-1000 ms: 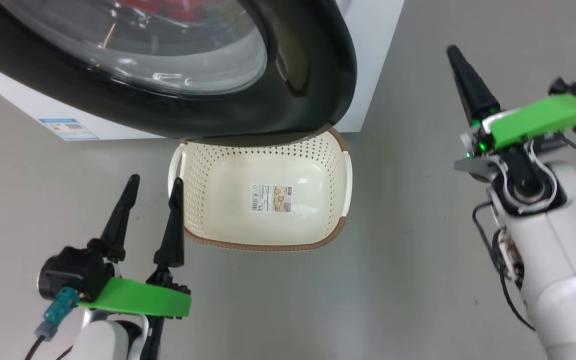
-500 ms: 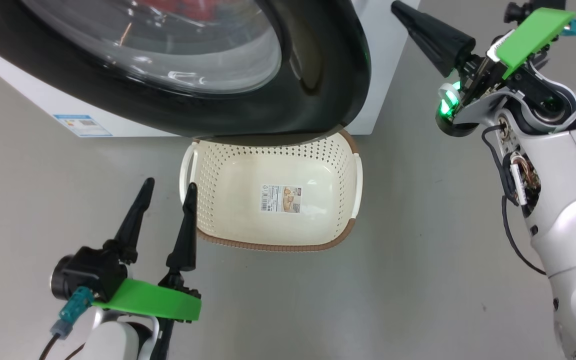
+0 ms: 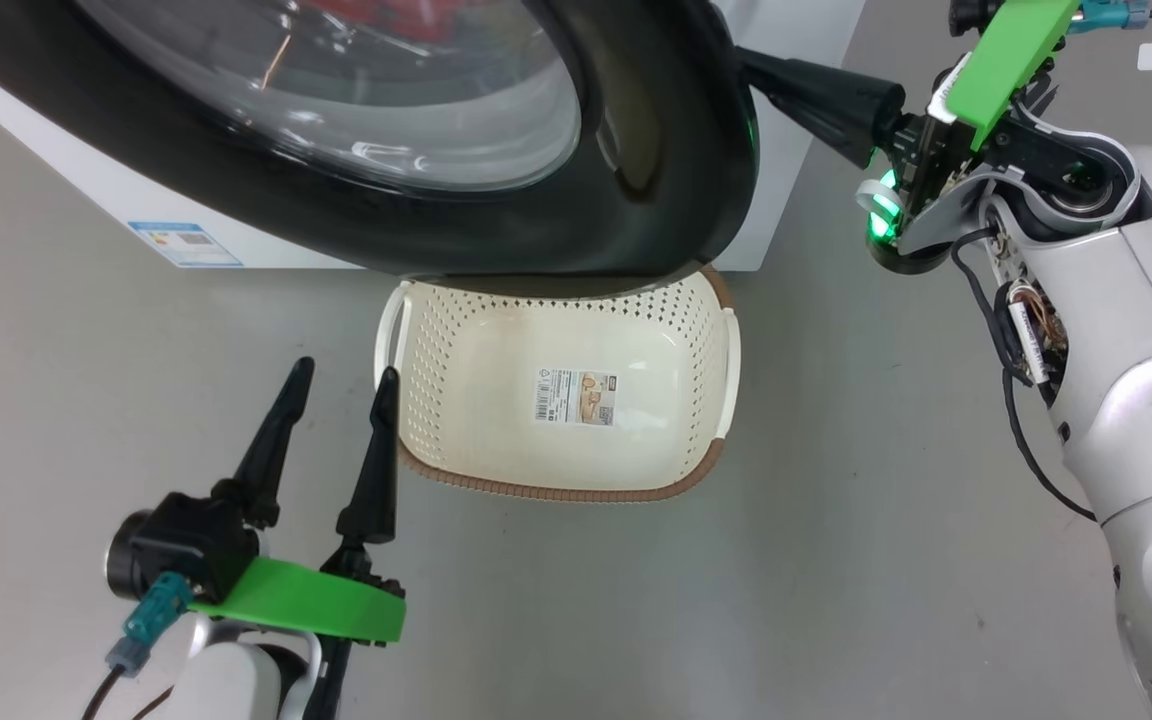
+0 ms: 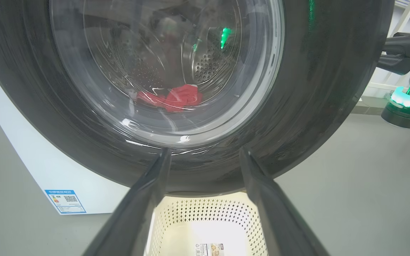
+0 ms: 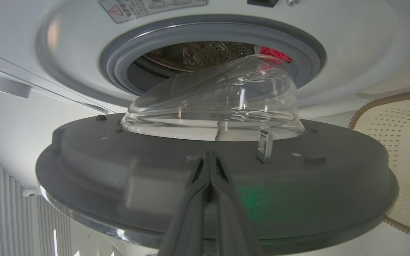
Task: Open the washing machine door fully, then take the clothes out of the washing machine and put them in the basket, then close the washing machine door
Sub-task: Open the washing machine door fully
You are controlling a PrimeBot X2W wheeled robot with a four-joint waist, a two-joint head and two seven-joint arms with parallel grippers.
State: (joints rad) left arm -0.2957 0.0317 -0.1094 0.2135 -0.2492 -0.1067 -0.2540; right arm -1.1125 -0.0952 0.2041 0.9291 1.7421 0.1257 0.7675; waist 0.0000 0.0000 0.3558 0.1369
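1. Fingers of my right gripper (image 5: 210,156) are pressed flat together, with nothing caught between them.
2. Their tips reach in behind the right edge of the washing machine door (image 3: 656,150), over its grey inner face. Whether they touch it I cannot tell.
3. That door stands ajar. Just ahead of my right gripper its clear glass bowl sits out of the grey rubber ring (image 5: 119,64) of the washing machine (image 5: 333,28).
4. Beyond the bowl, further ahead of that gripper, the clothes (image 5: 274,53) show as a red patch inside the steel drum. From my left gripper (image 3: 346,372) I see them through the door glass, lying low in the drum.
5. My left gripper has its two fingers spread wide and holds nothing. It hangs over the grey floor (image 3: 836,560), fingers pointing toward the door.
6. The basket (image 3: 556,490) sits on the floor just ahead and to the right of my left gripper, its near left corner just beside my right-hand finger. Its far end lies under the door's lower rim, and a paper label (image 3: 576,396) shows on its bottom.
7. Ahead and to the left of my left gripper, a blue sticker (image 3: 186,243) marks the machine's white front.
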